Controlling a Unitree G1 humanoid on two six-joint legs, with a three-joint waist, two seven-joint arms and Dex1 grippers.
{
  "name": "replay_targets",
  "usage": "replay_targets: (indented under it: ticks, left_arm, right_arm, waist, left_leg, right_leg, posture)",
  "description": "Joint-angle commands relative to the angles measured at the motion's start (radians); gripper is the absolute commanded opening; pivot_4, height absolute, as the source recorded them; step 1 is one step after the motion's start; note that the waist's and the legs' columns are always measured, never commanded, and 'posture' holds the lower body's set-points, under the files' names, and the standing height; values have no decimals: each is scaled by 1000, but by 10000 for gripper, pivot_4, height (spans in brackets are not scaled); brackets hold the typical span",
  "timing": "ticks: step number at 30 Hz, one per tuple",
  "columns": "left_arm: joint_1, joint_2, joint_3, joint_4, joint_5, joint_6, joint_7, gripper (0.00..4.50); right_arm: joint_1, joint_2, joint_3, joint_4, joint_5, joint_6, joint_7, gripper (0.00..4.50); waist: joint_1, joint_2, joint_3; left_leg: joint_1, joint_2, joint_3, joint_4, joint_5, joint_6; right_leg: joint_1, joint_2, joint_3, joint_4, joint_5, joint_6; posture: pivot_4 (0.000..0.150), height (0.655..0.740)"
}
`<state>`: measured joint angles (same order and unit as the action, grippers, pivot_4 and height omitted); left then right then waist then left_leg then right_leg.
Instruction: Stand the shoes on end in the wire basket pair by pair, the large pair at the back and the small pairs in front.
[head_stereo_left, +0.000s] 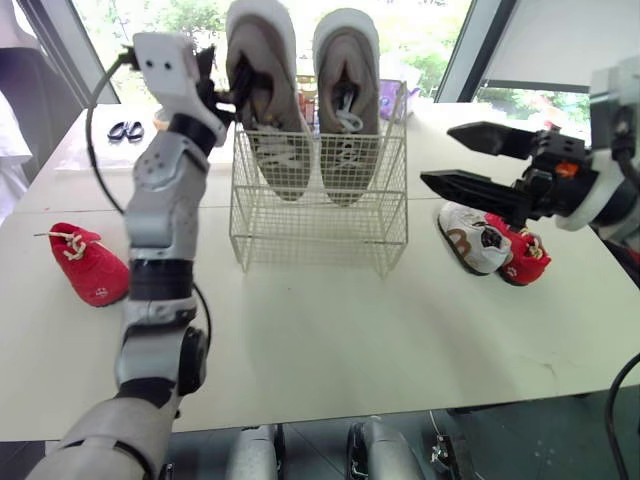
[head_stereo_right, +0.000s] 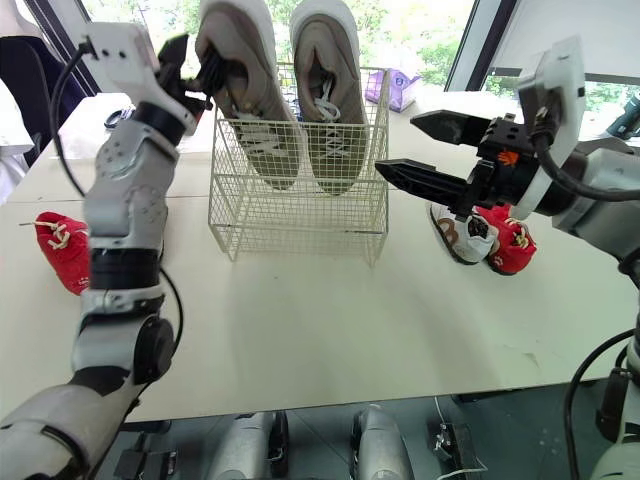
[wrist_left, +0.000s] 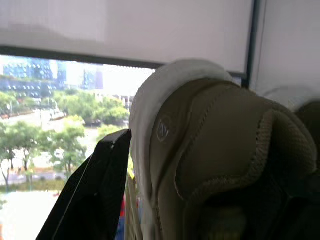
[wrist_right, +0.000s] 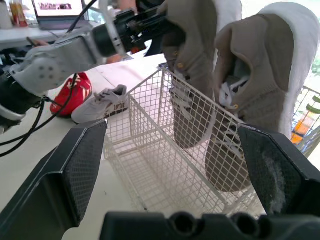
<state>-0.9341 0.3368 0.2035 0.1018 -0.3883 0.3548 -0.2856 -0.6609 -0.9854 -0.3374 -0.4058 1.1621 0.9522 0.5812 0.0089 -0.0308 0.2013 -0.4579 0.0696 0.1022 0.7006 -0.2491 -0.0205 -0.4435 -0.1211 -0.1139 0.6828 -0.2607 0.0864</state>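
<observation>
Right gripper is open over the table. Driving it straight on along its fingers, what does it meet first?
The right gripper would most likely meet the wire basket first, at its side wall, with the nearer tan shoe just behind the mesh. Depth is unclear; it might clip the front corner.

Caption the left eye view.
Left gripper releases one large tan shoe upright in the wire basket beside its mate; right gripper open.
</observation>
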Motion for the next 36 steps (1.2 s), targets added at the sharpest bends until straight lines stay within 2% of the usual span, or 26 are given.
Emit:
replay_targets:
  ticks: [1,3,7,11,14,17,19,22,29,36]
  left_arm:
    - [53,81,61,-191,-152,189,-63,32316]
    - [104,135,91,-252,-222,265,-107,32316]
    - [272,223,179,-392,-457,454,-197,44142]
    - [451,253,177,-553,-581,524,-239,44142]
    - [527,181,153,-663,-668,527,-158,44142]
    - [589,34,90,-759,-743,505,0,44142]
    - [646,-48,21,-823,-741,489,75,44142]
    - [730,-98,-29,-859,-752,477,126,44142]
    - [818,7,-78,-851,-672,454,66,44142]
    - [829,32,-94,-846,-680,460,80,44142]
  right_arm:
    - [11,29,-30,13,-26,-29,-44,45000]
    - [35,51,-30,26,-84,-61,-71,45000]
    - [139,174,-83,165,-316,-286,-169,45000]
    - [230,255,-158,186,-418,-395,-253,45000]
    - [334,289,-176,121,-447,-402,-276,45000]
    - [404,338,-180,59,-470,-403,-330,45000]
    - [474,365,-159,5,-494,-396,-345,45000]
    - [600,380,-131,-50,-513,-386,-310,45000]
    - [737,410,-136,-2,-567,-433,-271,45000]
    - [725,461,-98,41,-599,-453,-264,45000]
  waist:
    - [2,0,0]
    - [5,0,0]
    - [6,-2,-2]
    - [11,0,-2]
    - [13,0,-2]
    - [6,2,-3]
    - [4,3,-4]
    - [4,5,-5]
    - [5,17,-12]
    - [5,19,-13]
  left_leg:
    - [0,0,0,0,0,0]
    - [0,0,0,1,0,0]
    - [1,0,0,0,0,0]
    - [2,0,0,1,0,0]
    - [2,0,-1,1,0,0]
    - [7,0,-1,1,0,0]
    - [15,0,-1,-1,-1,0]
    - [16,0,-1,-2,-1,1]
    - [16,-1,-1,-1,-5,8]
    - [16,-1,-2,-1,-5,8]
  right_leg:
    - [0,0,0,0,0,0]
    - [1,0,0,0,0,0]
    - [2,0,0,-1,0,0]
    - [3,0,0,0,0,0]
    - [3,0,0,0,0,0]
    - [8,0,0,0,0,0]
    - [15,0,0,-2,0,0]
    - [15,0,0,-2,-1,0]
    - [15,0,0,-2,-1,-1]
    - [15,0,0,-3,-1,-1]
  posture:
    - [1500,6938]
    - [1500,6938]
    - [1500,6938]
    - [1500,6938]
    - [1500,6938]
    - [1500,6938]
    - [1500,6938]
    - [1500,6938]
    - [1500,6938]
    - [1500,6938]
